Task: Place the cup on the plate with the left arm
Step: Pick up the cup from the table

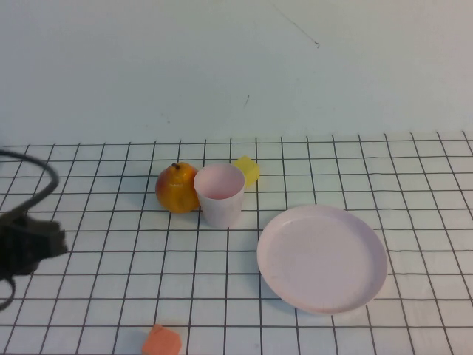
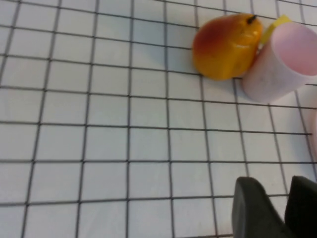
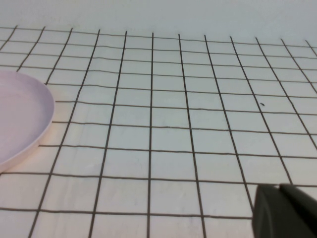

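The pale pink cup (image 1: 219, 194) stands upright and empty on the grid table, touching a pear (image 1: 177, 188) on its left. The pale pink plate (image 1: 322, 257) lies empty to the cup's front right. My left arm shows dark at the left edge, and my left gripper (image 1: 46, 239) is well left of the cup. In the left wrist view the cup (image 2: 280, 62) and pear (image 2: 227, 45) are far from my left gripper (image 2: 277, 186), which is slightly open and empty. My right gripper (image 3: 277, 189) is shut and empty, with the plate's rim (image 3: 29, 124) off to its side.
A yellow block (image 1: 247, 170) sits just behind the cup. An orange piece (image 1: 161, 342) lies at the table's front edge. A black cable (image 1: 41, 174) loops at the far left. A plain wall backs the table.
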### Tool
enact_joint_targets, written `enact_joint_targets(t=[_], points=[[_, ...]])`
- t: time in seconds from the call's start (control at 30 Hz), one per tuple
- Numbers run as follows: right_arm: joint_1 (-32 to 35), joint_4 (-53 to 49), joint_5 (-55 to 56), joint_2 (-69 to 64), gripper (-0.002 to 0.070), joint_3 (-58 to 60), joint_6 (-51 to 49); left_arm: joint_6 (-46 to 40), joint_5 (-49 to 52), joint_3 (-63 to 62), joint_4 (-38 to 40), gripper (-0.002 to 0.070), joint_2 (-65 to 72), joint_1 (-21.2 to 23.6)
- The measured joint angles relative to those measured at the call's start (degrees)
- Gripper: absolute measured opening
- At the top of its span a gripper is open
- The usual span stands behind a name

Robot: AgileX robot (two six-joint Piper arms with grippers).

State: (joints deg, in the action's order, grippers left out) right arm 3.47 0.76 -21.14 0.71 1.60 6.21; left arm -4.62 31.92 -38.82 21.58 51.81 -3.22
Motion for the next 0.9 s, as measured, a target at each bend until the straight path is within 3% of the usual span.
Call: enact_joint_targets(t=[0.1, 0.2, 0.33, 0.53, 0.7, 0.9], points=[[0.0, 0.0, 0.0, 0.0, -0.0002, 0.0, 0.0, -9.27, 0.58, -5.62, 8.27, 0.0243, 7.5, -2.31], [0.0, 0.0, 0.0, 0.0, -0.0002, 0.0, 0.0, -12.58, 1.57, -12.27, 12.45, 0.0351, 16.07, -6.01], [0.0, 0.0, 0.0, 0.0, -0.0002, 0.0, 0.0, -12.79, 1.94, -21.11, 13.09, 0.0412, 26.48, -11.73], [0.0, 0.04, 0.0, 0.0, -0.0002, 0.0, 0.0, -4.8, 3.2, -32.9, 3.21, 0.0421, 39.97, -17.98], [0.0, 0.04, 0.0, 0.0, -0.0002, 0.0, 0.0, 10.73, 6.9, -41.85, -11.44, 0.0425, 48.83, -19.31], [0.0, 0.04, 0.0, 0.0, -0.0002, 0.0, 0.0, 16.41, 9.48, -47.45, -18.05, 0.0426, 55.72, -19.31]])
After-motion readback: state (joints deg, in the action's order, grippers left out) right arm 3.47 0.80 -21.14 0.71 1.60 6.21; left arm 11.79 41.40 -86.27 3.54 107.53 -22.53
